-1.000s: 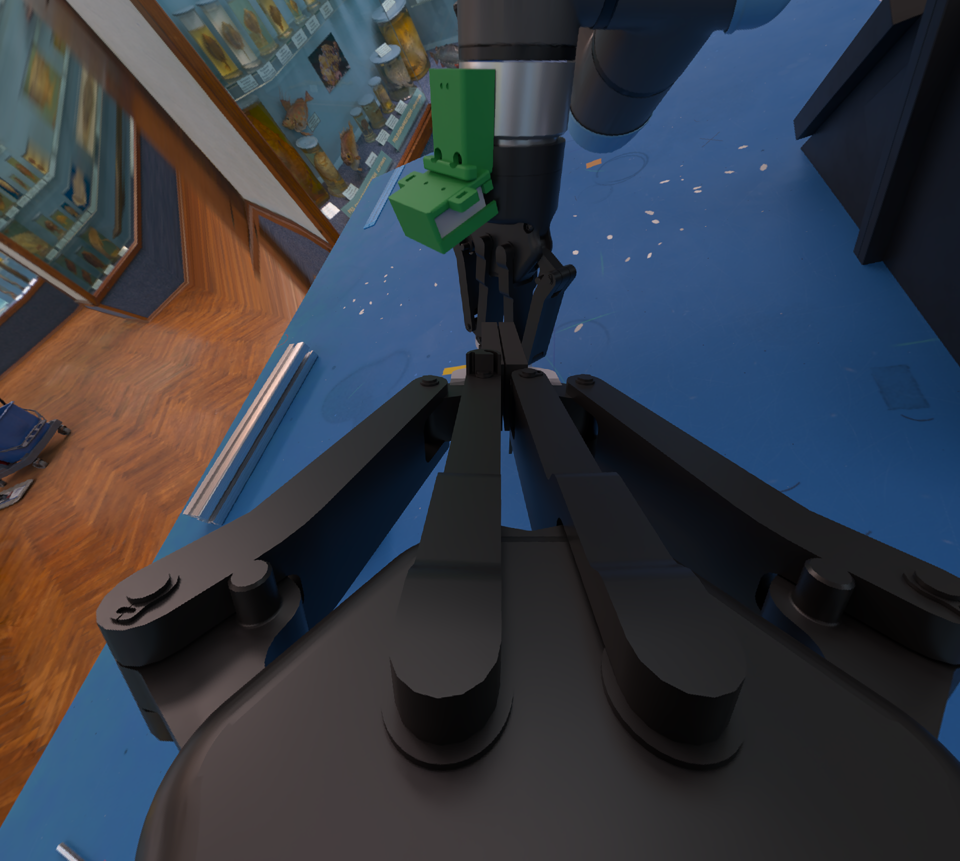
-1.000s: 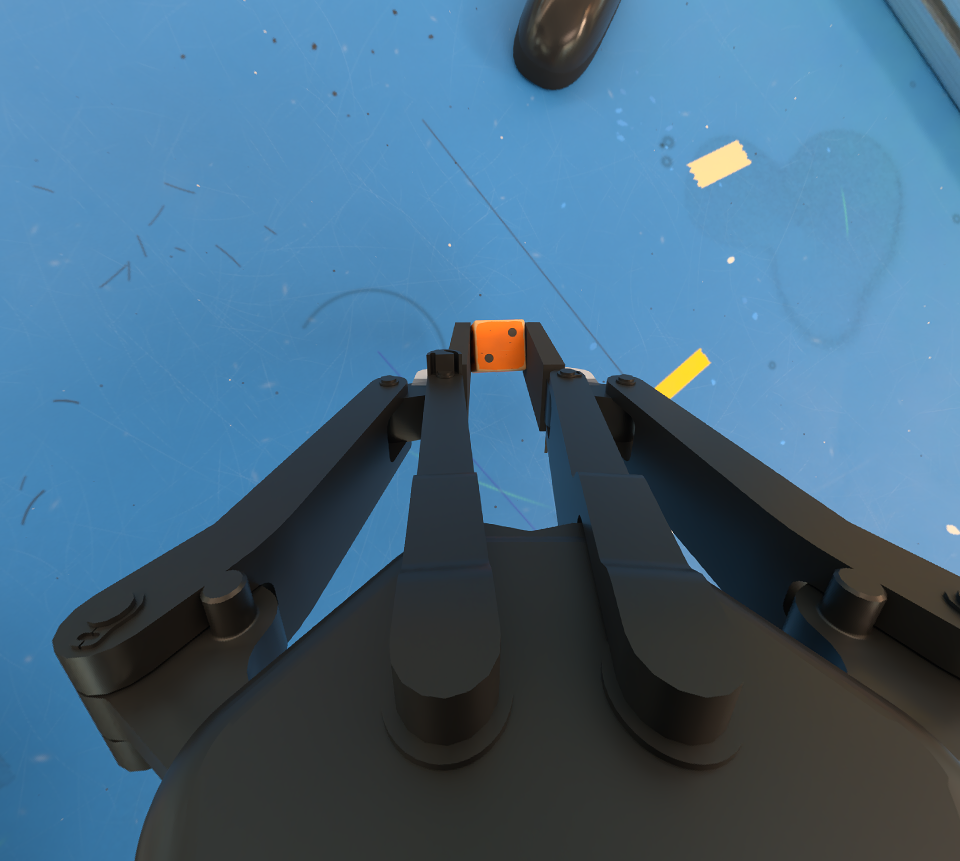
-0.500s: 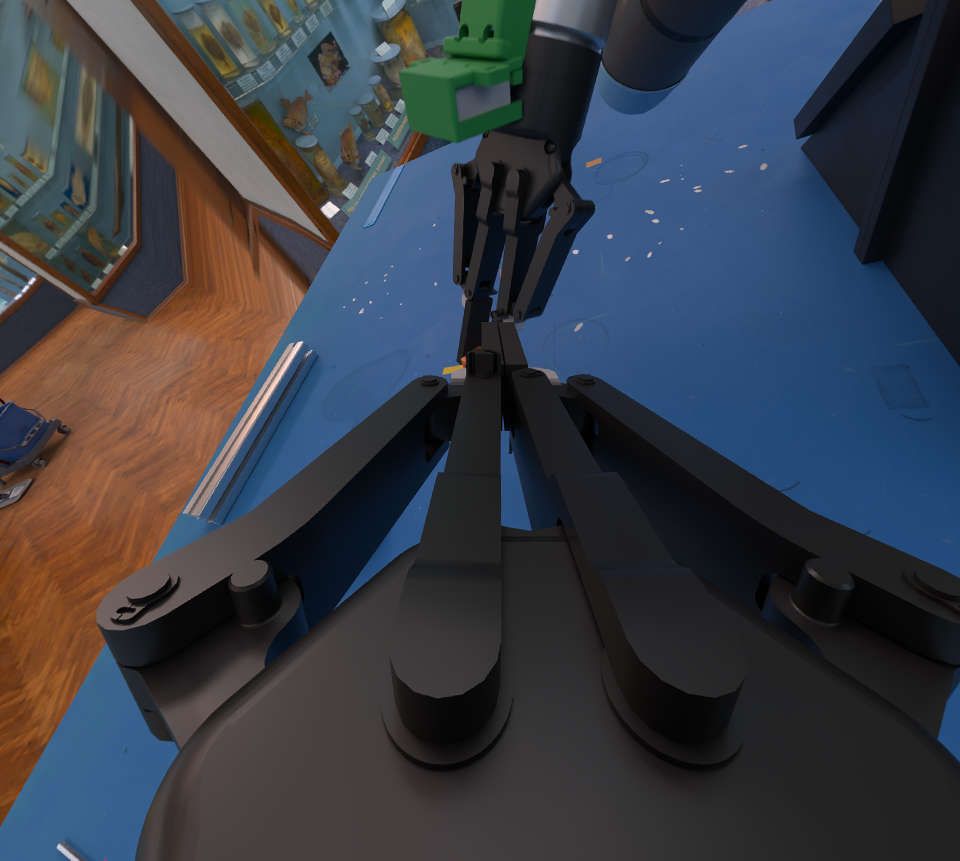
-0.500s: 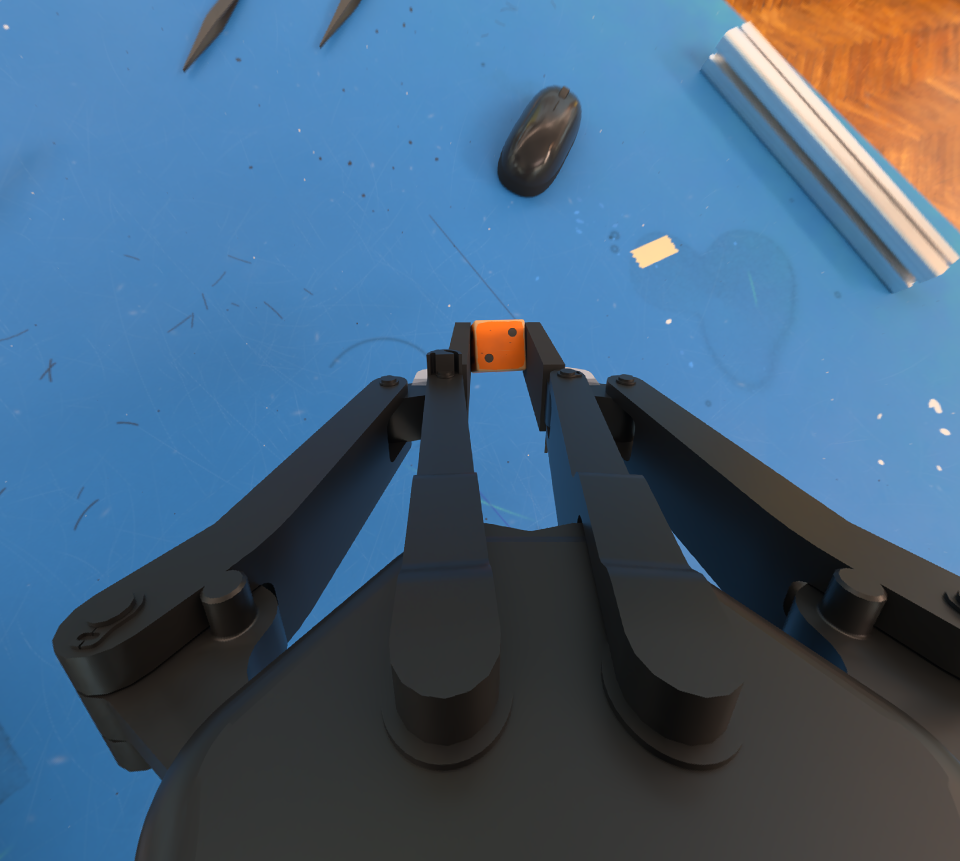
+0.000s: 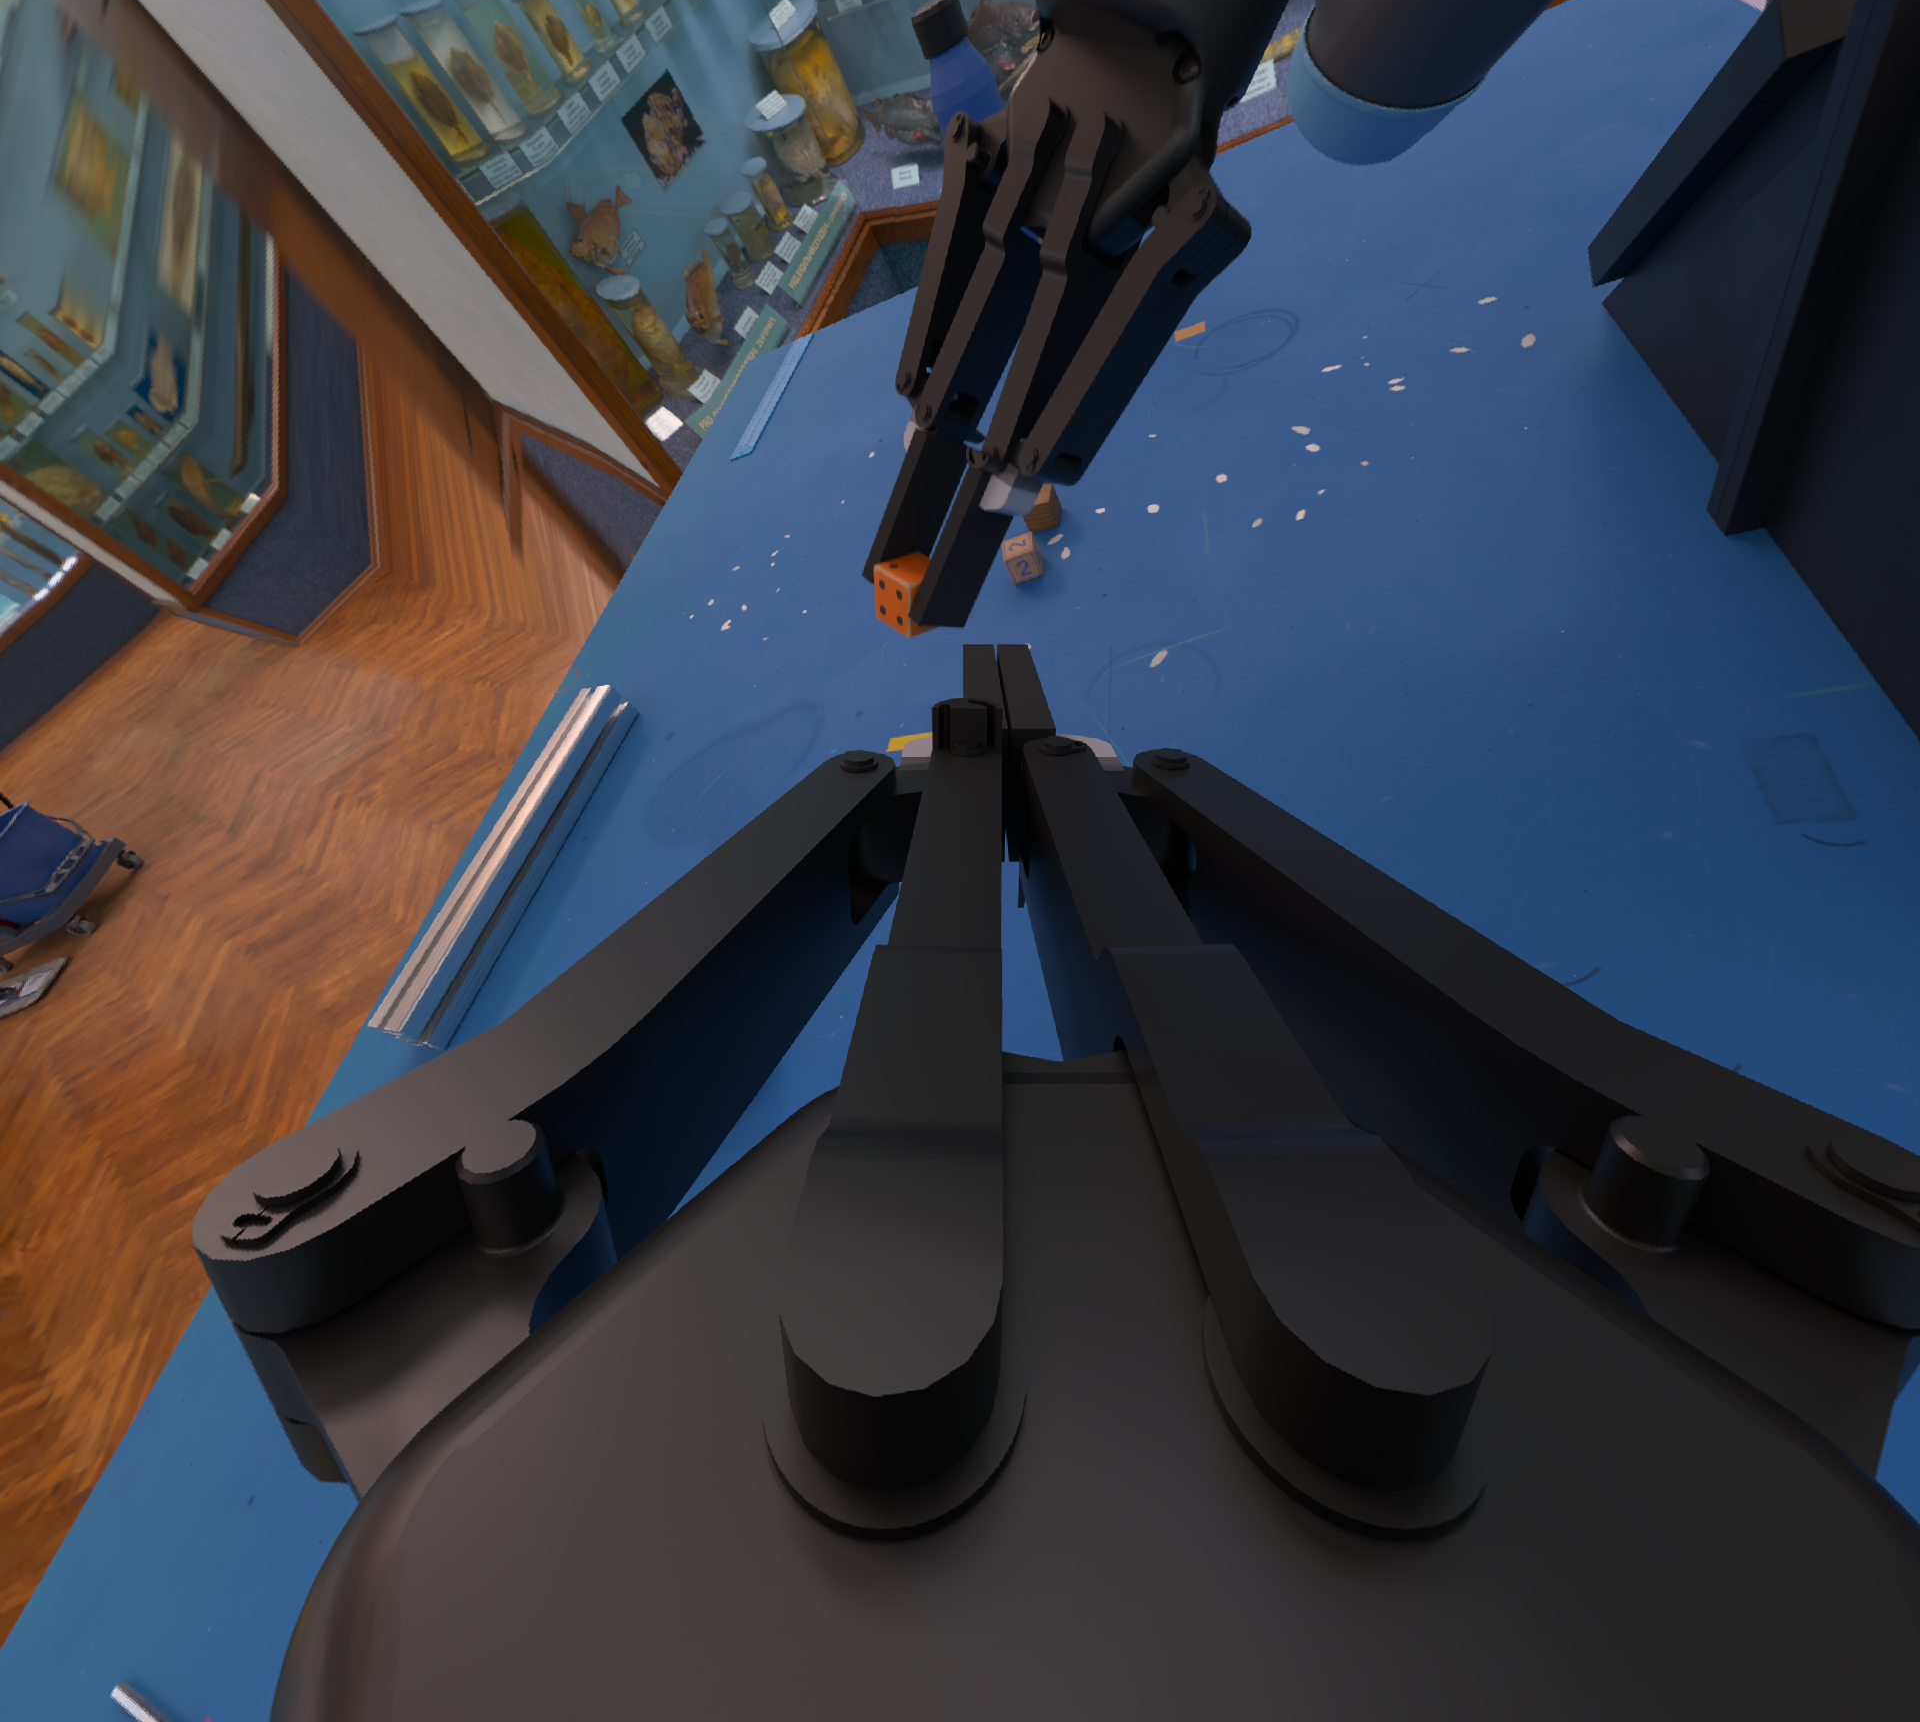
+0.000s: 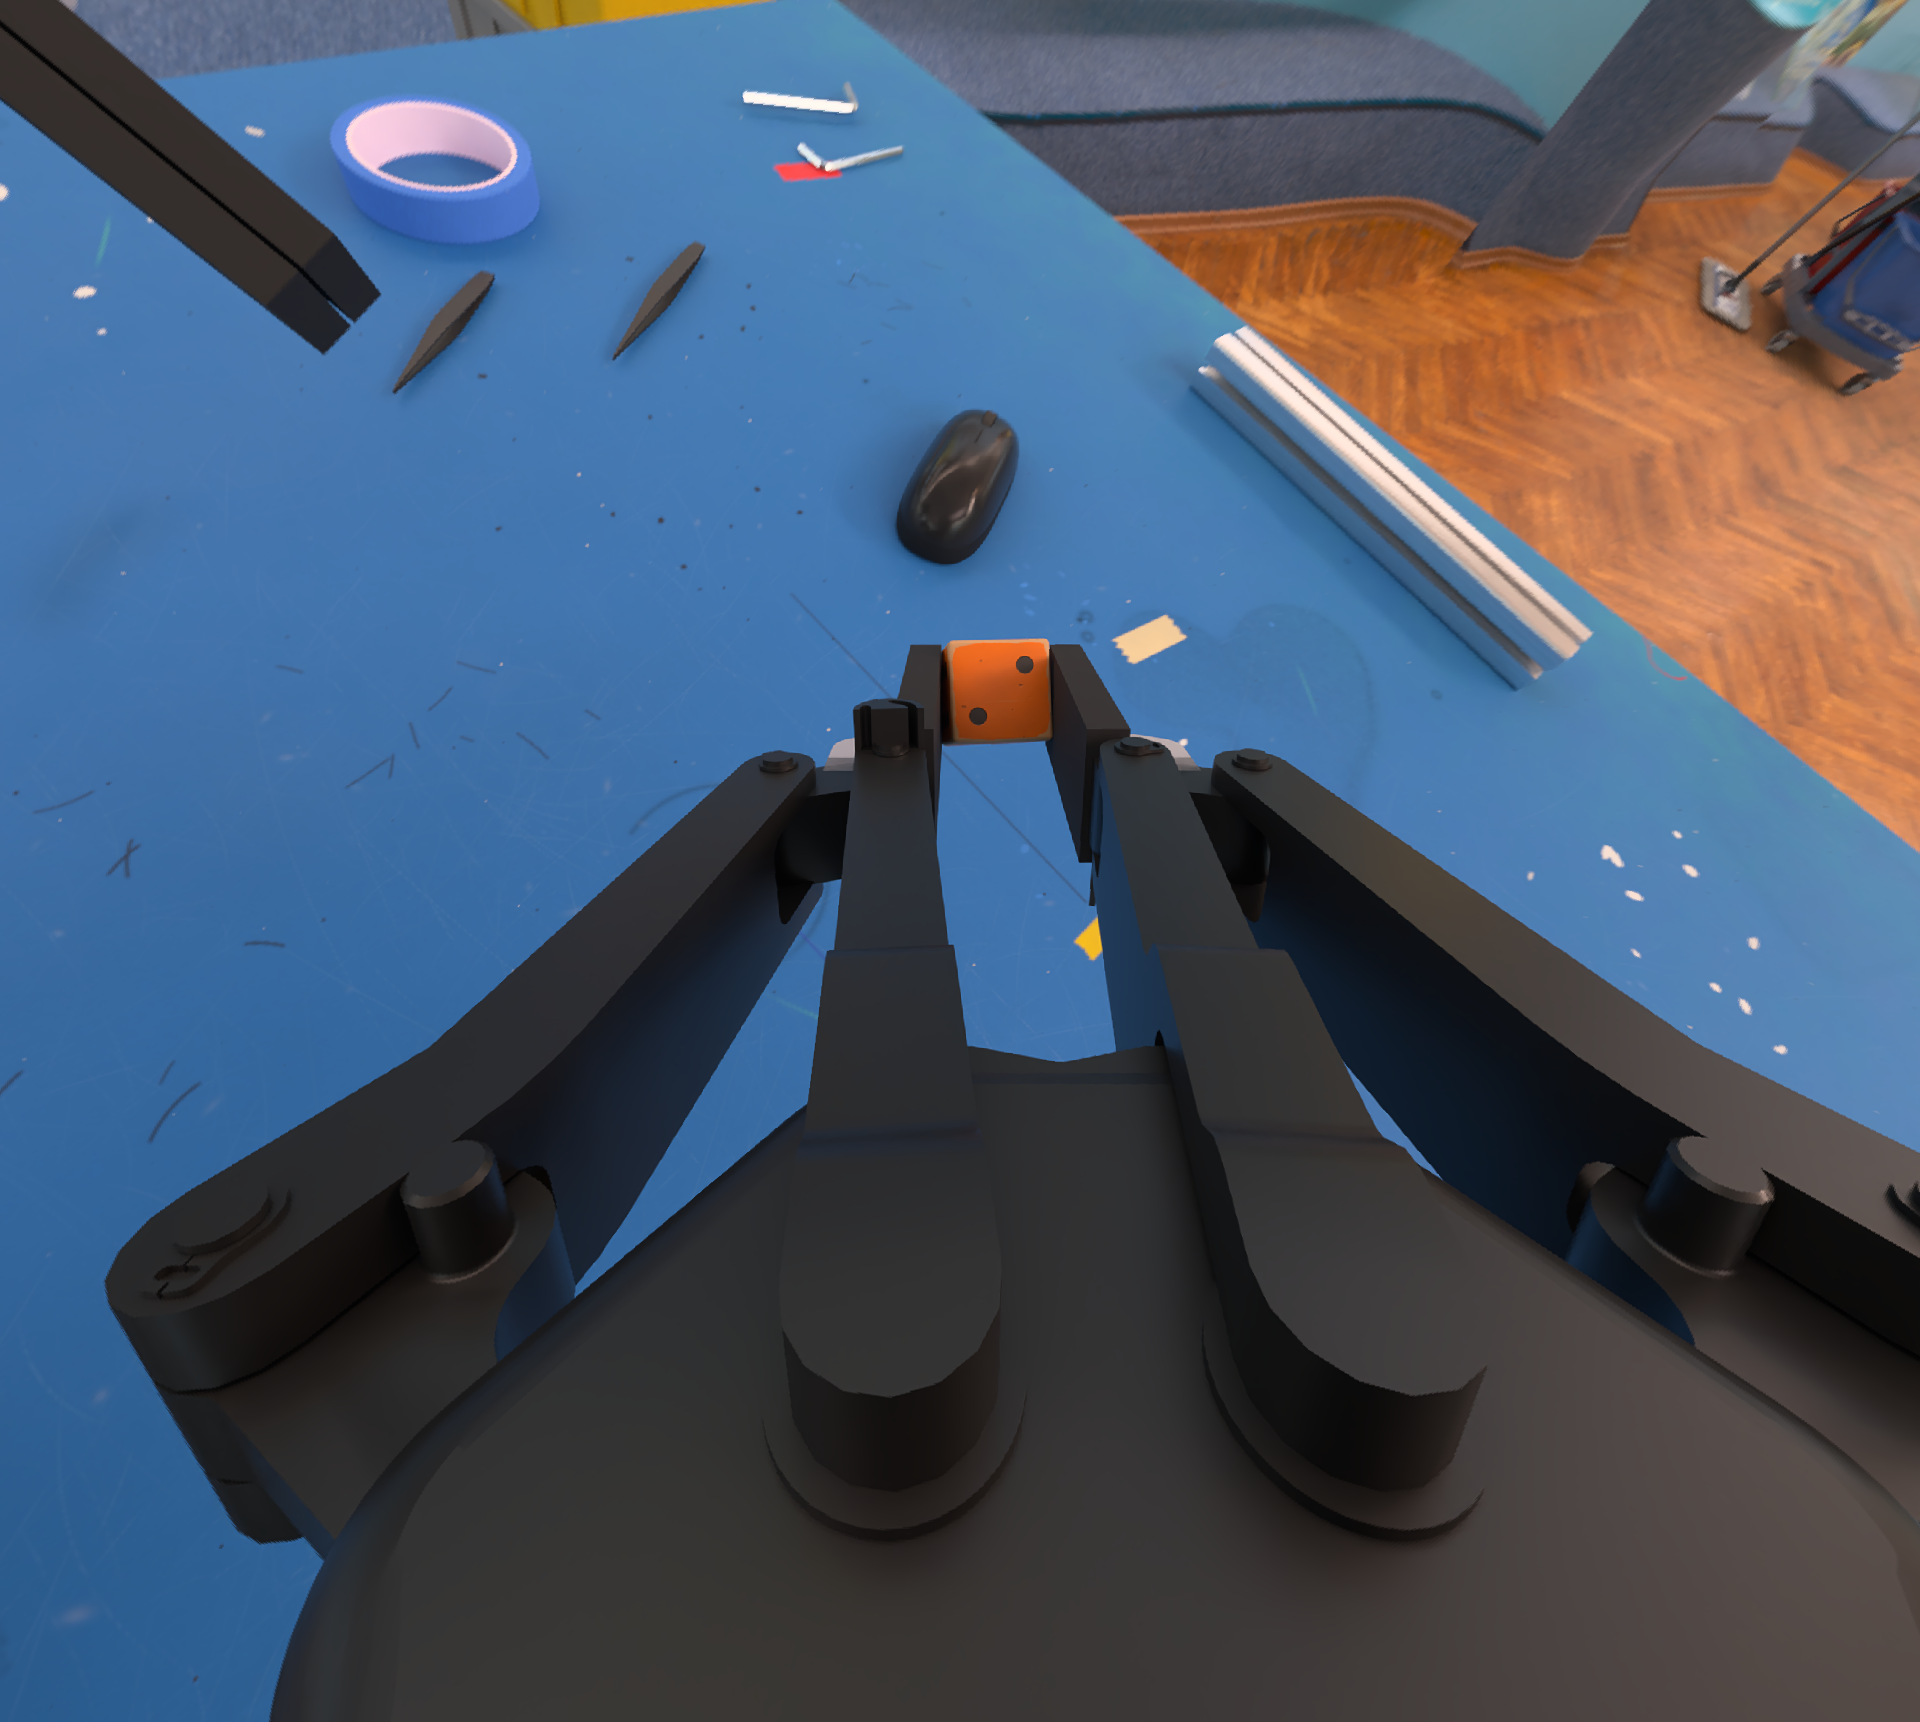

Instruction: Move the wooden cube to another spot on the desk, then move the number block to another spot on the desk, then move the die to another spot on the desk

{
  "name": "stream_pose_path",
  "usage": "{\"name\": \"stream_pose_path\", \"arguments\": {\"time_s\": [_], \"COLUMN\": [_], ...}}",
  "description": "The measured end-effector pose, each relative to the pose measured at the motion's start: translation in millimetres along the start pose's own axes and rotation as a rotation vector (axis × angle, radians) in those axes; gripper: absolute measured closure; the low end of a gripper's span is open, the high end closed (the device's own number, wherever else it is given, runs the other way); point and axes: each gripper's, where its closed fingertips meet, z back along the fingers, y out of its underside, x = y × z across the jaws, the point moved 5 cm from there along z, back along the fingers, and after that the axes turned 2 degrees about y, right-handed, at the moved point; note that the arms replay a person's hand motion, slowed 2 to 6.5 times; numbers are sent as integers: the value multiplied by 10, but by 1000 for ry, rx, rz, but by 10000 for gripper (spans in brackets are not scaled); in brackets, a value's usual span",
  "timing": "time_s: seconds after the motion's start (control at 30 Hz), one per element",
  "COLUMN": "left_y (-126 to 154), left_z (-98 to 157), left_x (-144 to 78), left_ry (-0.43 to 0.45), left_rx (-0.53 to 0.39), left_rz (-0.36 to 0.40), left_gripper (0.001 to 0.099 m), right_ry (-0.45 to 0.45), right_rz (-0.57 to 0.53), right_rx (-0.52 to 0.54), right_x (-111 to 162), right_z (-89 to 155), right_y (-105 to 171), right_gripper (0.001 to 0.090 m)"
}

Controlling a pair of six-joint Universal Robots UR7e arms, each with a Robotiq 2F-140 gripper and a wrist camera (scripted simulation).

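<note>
My right gripper (image 6: 997, 680) is shut on the orange die (image 6: 995, 691) and holds it well above the blue desk (image 6: 520, 633). In the left wrist view the right gripper (image 5: 920, 592) hangs in the air with the die (image 5: 894, 597) between its fingertips. Behind it on the desk sit the number block (image 5: 1022, 558) and the wooden cube (image 5: 1042, 511), close together. My left gripper (image 5: 997, 670) is shut and empty, hovering above the desk just in front of the die. Its closed fingertips also show in the right wrist view (image 6: 312, 301).
A black mouse (image 6: 958, 486), a blue tape roll (image 6: 434, 166), two dark pointed pieces (image 6: 447, 327), hex keys (image 6: 800, 102) and an aluminium rail (image 6: 1382, 498) lie on the desk. A dark box (image 5: 1808, 238) stands at the right. The desk edge drops to a wooden floor.
My right gripper has risen and tilted with the die in it, away from the desk surface. My left gripper has not moved.
</note>
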Motion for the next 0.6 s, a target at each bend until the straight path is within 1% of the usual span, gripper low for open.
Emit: {"name": "stream_pose_path", "arguments": {"time_s": [0.17,0.33,0.6], "left_y": [-3,-6,-10], "left_z": [6,10,15], "left_x": [1,1,0], "left_ry": [-1,-1,-2], "left_rx": [-2,-4,-6], "left_rz": [1,2,1], "left_gripper": [992,992,992], "right_ry": [49,103,182], "right_rz": [-24,-52,-101], "right_rx": [-55,-88,-81], "right_x": [-118,-253,-471], "right_z": [198,371,572], "right_y": [-42,-36,77], "right_gripper": [631,631,631]}}
